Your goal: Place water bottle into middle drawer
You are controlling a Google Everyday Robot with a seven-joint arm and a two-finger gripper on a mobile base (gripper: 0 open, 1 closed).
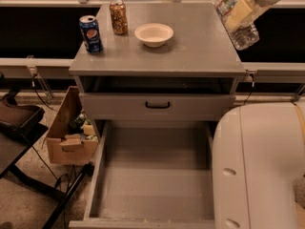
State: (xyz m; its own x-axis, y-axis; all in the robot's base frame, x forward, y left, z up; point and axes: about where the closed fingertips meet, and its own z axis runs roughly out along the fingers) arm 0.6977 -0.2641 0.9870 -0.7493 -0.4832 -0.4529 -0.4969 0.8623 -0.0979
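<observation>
View: camera view.
Gripper: the white-armed two-finger gripper (238, 14) is located at the upper right, its pale fingers pinched on the bottle.
Bottle: the small clear ribbed plastic water bottle (244, 32) is held tilted over the grey cabinet top's (200, 46) right rear corner.
Drawer: the large grey rectangular middle drawer (152, 175) is pulled out below.
Top: a blue Pepsi can (90, 33), a gold-brown can (118, 17) and a white bowl (154, 34) are set there.

Warm, dim light. A grey cabinet (114, 109) with a flat worktop (200, 46) stands on speckled floor (24, 209), with dark panels (38, 32) behind. A cardboard box (66, 144) sits left. The tool (238, 13), over the worktop's far right corner, clamps the water bottle (245, 37).
</observation>
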